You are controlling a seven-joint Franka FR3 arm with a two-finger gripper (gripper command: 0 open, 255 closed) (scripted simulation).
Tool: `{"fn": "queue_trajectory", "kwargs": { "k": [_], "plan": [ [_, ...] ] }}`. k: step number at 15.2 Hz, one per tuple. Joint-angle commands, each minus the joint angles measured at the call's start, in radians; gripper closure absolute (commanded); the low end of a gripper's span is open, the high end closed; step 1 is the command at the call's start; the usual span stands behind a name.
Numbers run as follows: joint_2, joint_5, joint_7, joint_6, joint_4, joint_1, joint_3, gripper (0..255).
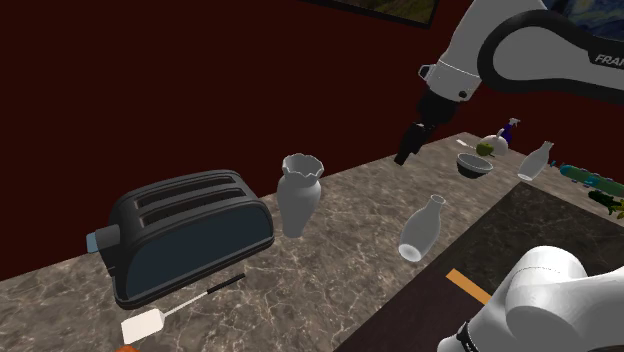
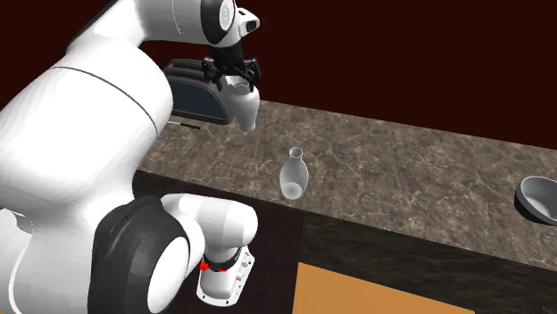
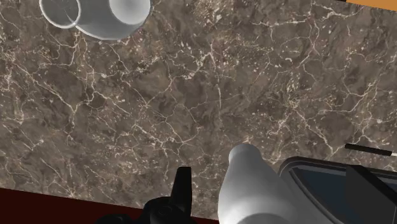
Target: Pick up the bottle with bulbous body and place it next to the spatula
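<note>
Fingers (image 1: 404, 154) hang high over the worktop (image 1: 350, 215), parted, nothing between them. In the shoulder view, the bottle (image 1: 421, 229) stands upright by the worktop's near edge, alone, to the right of the vase (image 1: 299, 193). The spatula (image 1: 160, 318) lies well apart from it, away to the left, just in front of the toaster (image 1: 185, 235).

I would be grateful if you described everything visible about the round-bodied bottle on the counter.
The bottle is pale grey and looks glassy, with a round lower body, a short narrow neck and an open mouth. It stands upright on the brown marbled counter, near its front edge, apart from the vase. Nothing touches it; the gripper hangs above the counter, clear of it.
</note>
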Motion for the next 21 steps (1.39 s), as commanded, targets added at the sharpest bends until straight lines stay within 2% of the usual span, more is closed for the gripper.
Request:
{"fn": "queue_trajectory", "kwargs": {
  "k": [1,12,21],
  "plan": [
    [0.0,0.0,0.0,0.0,0.0,0.0,0.0,0],
    [-0.151,-0.138,-0.231,0.101,-0.274,-0.083,-0.207,0],
    [-0.156,-0.301,-0.44,0.214,-0.4,-0.189,-0.422,0]
  ]
}}
